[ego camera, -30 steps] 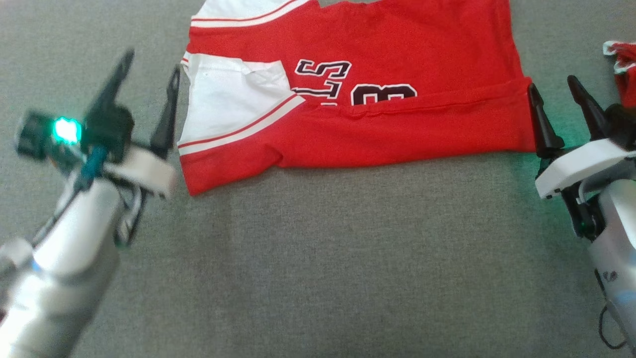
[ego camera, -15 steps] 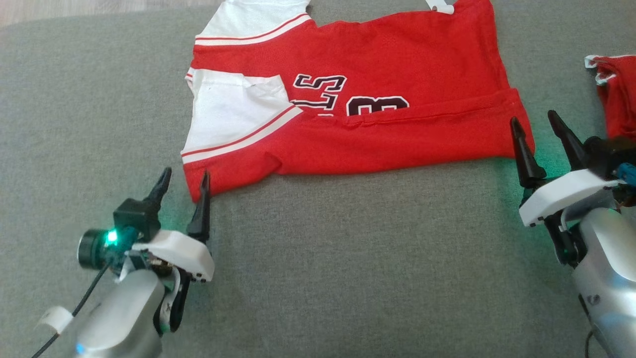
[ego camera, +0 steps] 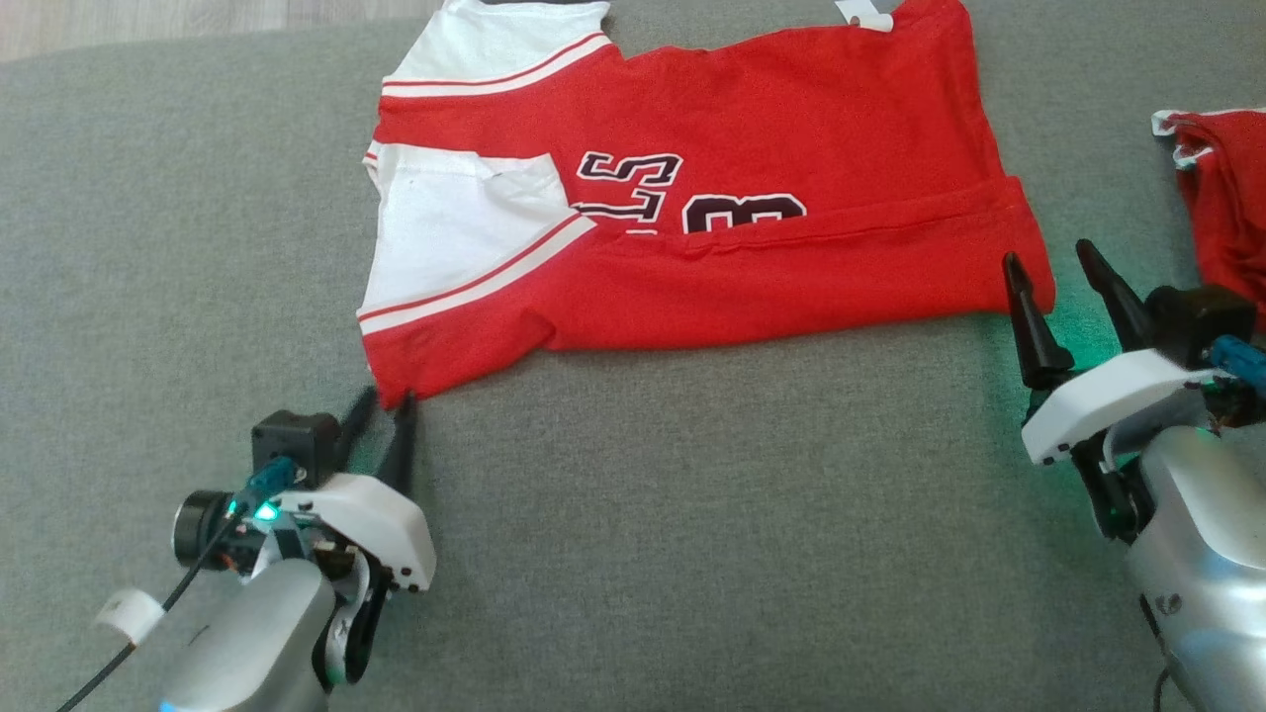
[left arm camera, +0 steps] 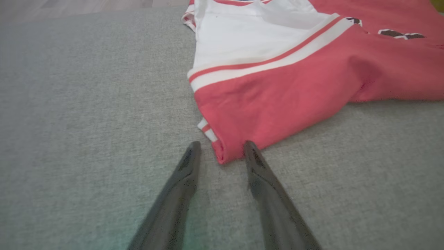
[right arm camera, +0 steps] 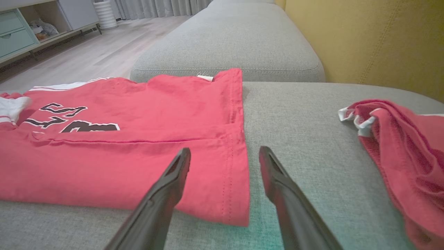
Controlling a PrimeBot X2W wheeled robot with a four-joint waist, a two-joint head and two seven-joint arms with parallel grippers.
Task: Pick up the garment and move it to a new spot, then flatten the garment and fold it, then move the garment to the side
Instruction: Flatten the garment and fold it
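On the red jersey [ego camera: 791,109] in front of me I read black, white-edged letters [ego camera: 628,183] "LS", sideways from where I stand. Just beside them is a numeral [ego camera: 747,213], perhaps an 8, half hidden under the jersey's fold. The white tag [ego camera: 863,12] at the jersey's far edge is too small to read.

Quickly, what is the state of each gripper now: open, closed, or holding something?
Left gripper: open, one finger on each side of the jersey corner, not gripping it.
Right gripper: open, holding nothing.

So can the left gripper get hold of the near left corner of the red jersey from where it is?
Probably yes: the left gripper is open, the red jersey's near corner lies right at the gap between its fingertips, and nothing blocks it.
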